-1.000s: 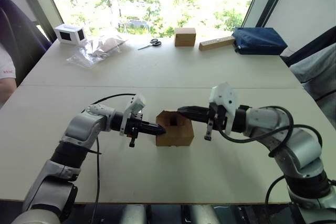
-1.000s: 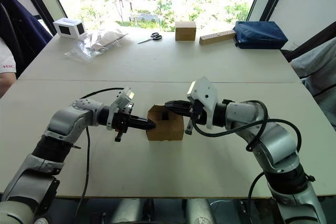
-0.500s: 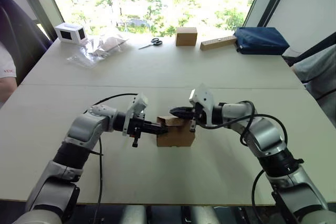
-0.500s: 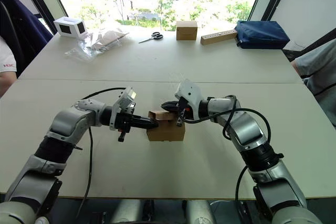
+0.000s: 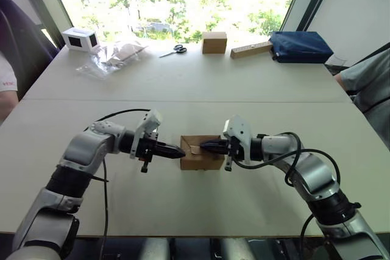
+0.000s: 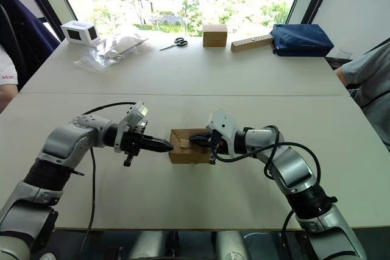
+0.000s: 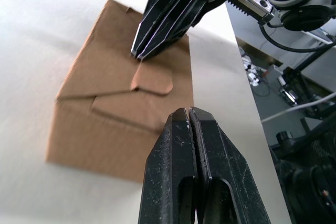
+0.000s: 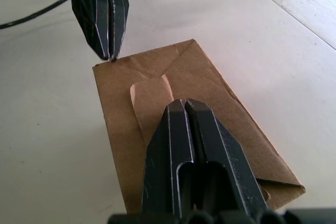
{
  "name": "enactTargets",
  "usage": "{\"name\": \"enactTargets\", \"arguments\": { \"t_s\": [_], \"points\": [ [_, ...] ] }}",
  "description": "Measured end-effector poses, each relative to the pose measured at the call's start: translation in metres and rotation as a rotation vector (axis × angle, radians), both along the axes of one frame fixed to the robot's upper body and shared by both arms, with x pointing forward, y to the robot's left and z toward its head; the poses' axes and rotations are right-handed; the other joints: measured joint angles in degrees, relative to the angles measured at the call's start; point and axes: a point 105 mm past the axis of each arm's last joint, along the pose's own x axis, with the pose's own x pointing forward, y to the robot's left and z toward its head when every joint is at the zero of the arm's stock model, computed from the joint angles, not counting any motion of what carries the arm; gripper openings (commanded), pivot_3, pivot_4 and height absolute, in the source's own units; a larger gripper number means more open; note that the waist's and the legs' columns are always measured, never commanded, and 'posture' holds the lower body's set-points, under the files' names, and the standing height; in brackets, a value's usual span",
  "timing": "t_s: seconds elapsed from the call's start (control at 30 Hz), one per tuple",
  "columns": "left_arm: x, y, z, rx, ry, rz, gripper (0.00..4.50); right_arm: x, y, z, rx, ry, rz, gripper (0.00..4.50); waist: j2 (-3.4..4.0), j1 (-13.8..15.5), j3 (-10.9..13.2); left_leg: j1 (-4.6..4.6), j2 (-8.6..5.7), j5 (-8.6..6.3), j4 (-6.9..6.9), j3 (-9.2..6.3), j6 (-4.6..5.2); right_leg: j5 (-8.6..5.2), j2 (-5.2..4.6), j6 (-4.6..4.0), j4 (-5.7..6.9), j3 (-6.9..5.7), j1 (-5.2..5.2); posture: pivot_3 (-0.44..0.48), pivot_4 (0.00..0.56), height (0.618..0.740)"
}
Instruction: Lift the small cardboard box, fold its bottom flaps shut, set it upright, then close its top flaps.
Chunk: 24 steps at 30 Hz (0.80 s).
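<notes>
Cardboard box (image 5: 202, 152) top flaps now flat, R end effector (image 5: 203, 146) pressed lower

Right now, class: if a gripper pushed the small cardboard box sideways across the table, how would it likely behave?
The small cardboard box sits flat on the table, so it would probably slide, not roll. Its corrugated walls look thin, so it likely weighs little. The tucked top flap might spring up.
</notes>
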Motion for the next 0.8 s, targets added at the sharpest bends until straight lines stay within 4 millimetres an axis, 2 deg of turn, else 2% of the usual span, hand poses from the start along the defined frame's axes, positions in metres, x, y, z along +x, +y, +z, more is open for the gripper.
{"name": "enactTargets", "arguments": {
  "t_s": [0.1,0.17,0.27,0.4,0.57,0.8],
  "points": [
    [0.015,-0.018,0.018,-0.065,-0.047,0.003,0.03,-0.005,0.001,0.001,-0.004,-0.004,0.003,0.0,0.0,0.32,0.0,0.0,-0.05,0.0,0.03,0.05,0.0,0.01,-0.05,0.01,-0.05,0.03,0.04,0.0,0.15,0.74],
    [0.021,-0.029,0.022,-0.098,-0.058,0.008,0.03,-0.011,0.002,0.001,-0.01,-0.004,0.012,0.0,0.0,0.47,0.0,-0.02,-0.05,-0.02,0.02,0.04,0.03,0.0,-0.03,0.02,-0.07,0.03,0.03,0.0,0.15,0.74],
    [0.026,-0.042,0.013,-0.111,-0.047,0.015,0.03,-0.02,0.003,0.0,-0.015,0.005,0.018,0.0,0.0,0.32,0.0,-0.03,-0.05,-0.03,-0.01,0.06,0.05,0.0,0.07,0.03,-0.07,0.03,-0.02,0.0,0.15,0.74],
    [0.028,-0.049,0.0,-0.073,-0.054,0.014,0.03,-0.025,0.005,0.0,-0.02,0.018,0.015,0.0,0.0,0.14,0.0,-0.04,-0.03,-0.03,-0.02,0.02,0.05,0.0,0.15,0.02,-0.02,0.01,-0.08,0.0,0.15,0.74],
    [0.029,-0.053,-0.003,-0.073,-0.072,0.011,0.03,-0.03,0.005,-0.001,-0.025,0.034,0.013,0.0,0.0,-0.37,0.0,-0.04,0.01,-0.03,-0.02,0.03,0.05,0.0,0.05,0.01,-0.02,0.02,-0.06,0.0,0.15,0.74],
    [0.028,-0.059,-0.005,-0.081,-0.067,-0.003,0.03,-0.027,0.005,-0.001,-0.026,0.027,-0.008,0.0,-0.01,-0.36,0.0,-0.04,0.01,-0.03,-0.02,0.02,0.05,0.0,0.05,0.02,-0.03,0.02,-0.06,0.0,0.15,0.74]
  ]
}}
